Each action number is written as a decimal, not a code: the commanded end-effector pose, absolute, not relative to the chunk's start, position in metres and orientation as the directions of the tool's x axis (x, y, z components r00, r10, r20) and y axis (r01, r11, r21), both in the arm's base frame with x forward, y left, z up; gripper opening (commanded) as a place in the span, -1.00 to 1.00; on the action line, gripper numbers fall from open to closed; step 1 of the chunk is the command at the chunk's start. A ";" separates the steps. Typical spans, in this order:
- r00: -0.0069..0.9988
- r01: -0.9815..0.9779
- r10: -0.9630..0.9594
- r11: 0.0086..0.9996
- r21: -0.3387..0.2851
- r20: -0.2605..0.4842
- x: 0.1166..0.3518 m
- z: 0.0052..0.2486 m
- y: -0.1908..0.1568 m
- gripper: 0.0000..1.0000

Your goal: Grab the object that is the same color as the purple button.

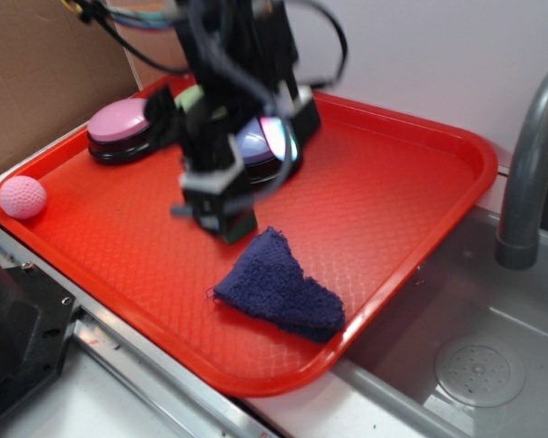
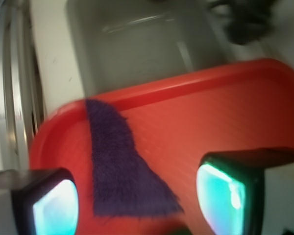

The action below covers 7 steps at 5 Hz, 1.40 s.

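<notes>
A dark navy-purple fuzzy rag (image 1: 281, 287), the object, lies flat near the front edge of the red tray (image 1: 411, 201). In the wrist view the rag (image 2: 118, 161) stretches between and ahead of my two fingers. My gripper (image 1: 221, 212) hovers just behind the rag, low over the tray, and is open with nothing between its pads (image 2: 214, 198). The purple button (image 1: 263, 146) sits behind the arm, partly hidden by it.
A pink-topped button (image 1: 119, 128) stands at the tray's back left. A pink dimpled ball (image 1: 23, 196) rests at the left rim. A grey sink basin (image 1: 479, 365) and faucet (image 1: 530, 173) lie to the right. Cardboard (image 1: 36, 73) stands at the back left.
</notes>
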State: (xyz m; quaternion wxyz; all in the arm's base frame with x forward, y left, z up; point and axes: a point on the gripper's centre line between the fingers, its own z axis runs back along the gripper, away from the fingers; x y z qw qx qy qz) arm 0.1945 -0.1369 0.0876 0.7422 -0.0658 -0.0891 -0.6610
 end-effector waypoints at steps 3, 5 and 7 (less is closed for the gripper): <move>-0.323 0.942 -0.900 -0.337 0.004 0.291 0.174 0.021 -0.145 1.00; -0.298 0.953 -0.905 -0.298 0.048 0.302 0.174 0.026 -0.137 -1.00; -0.151 0.989 -0.943 -0.146 0.037 0.296 0.176 0.036 -0.123 -1.00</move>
